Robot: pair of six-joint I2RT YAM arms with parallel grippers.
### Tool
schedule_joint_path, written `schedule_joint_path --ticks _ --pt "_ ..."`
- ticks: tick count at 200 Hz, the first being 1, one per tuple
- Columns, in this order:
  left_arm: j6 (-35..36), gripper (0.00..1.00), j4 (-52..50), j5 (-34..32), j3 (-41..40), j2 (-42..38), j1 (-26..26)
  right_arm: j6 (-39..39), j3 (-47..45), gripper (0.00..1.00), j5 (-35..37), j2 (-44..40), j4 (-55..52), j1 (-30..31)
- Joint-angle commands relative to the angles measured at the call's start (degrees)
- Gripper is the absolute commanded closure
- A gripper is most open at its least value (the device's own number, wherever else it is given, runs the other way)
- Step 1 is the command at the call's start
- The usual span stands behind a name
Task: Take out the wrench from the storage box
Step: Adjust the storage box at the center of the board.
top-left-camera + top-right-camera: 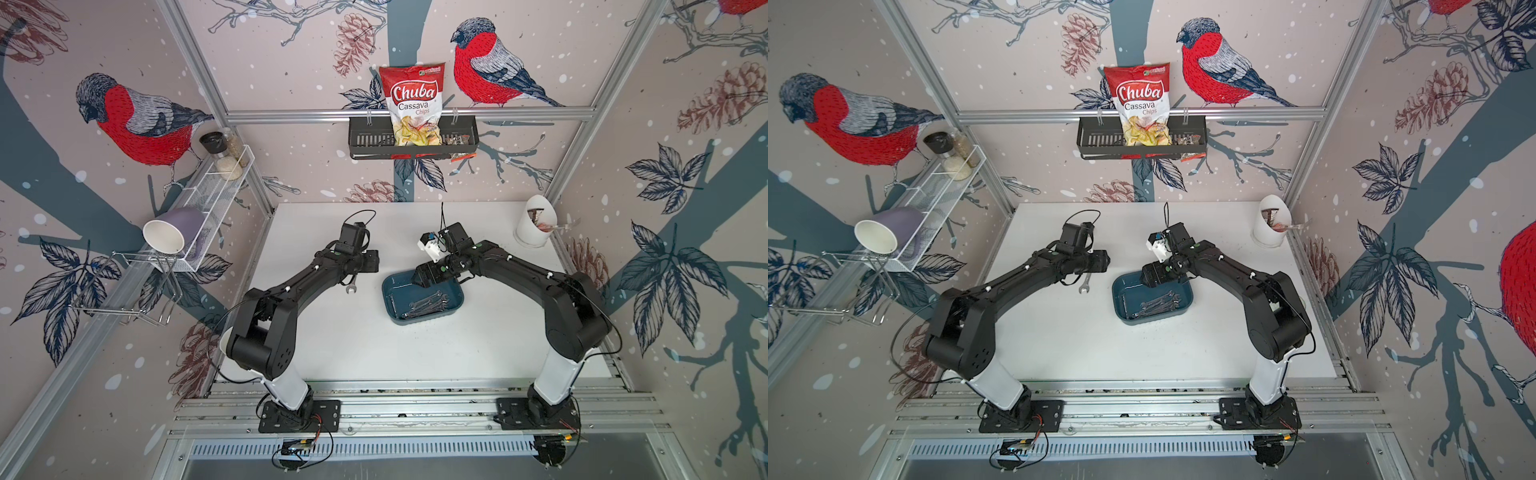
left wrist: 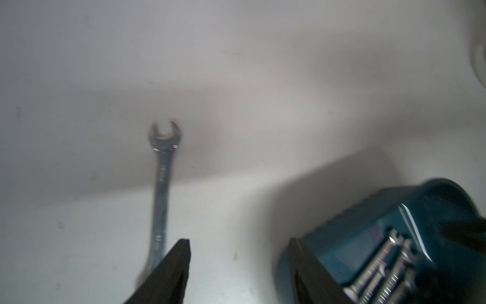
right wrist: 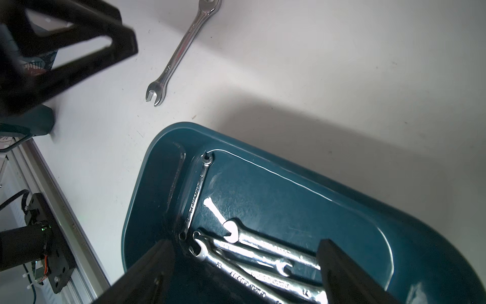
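The storage box (image 1: 388,291) (image 1: 1119,296) is a shallow teal tub in the middle of the white table, with several steel wrenches (image 1: 428,305) (image 3: 263,252) lying in it. One more wrench (image 1: 352,286) (image 1: 1084,286) (image 2: 161,184) (image 3: 181,52) lies flat on the table just left of the box. My left gripper (image 2: 239,244) is above that wrench, open and holding nothing. The wrench runs beside one finger, not between the two. My right gripper (image 3: 246,244) (image 1: 422,277) hovers open over the box's far end, with the wrenches below its fingers.
A white holder (image 1: 536,224) stands at the table's back right. A black slotted basket (image 1: 365,141) with a chips bag hangs on the back wall. On the left wall is a wire shelf (image 1: 216,195) with jars and a purple mug (image 1: 174,237).
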Motion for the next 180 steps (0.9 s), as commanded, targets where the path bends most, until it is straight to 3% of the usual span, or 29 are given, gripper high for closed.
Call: schedule_joint_path --ticks 1,53,131,156,180 --pt "-3.5 0.35 -3.5 5.7 -2.3 -2.9 -3.8 -3.2 -0.3 0.09 -0.6 0.7 -1.9 0.3" --pt "-9.0 0.37 -5.2 5.0 -9.6 -5.3 -10.4 -3.9 -3.4 0.09 -1.0 0.2 -0.5 0.7" --pt "-5.2 0.75 -5.6 2.0 -4.4 3.2 -9.3 -3.0 -8.6 0.11 -2.8 -2.9 0.1 2.3" --pt "-1.9 0.84 -6.8 1.5 -0.4 6.5 -7.8 -1.4 -10.1 0.11 -3.2 -4.5 -0.4 3.7" --pt "0.7 0.84 -8.6 1.0 4.0 9.7 -7.1 0.8 -10.4 0.11 -1.3 -5.9 0.1 3.9"
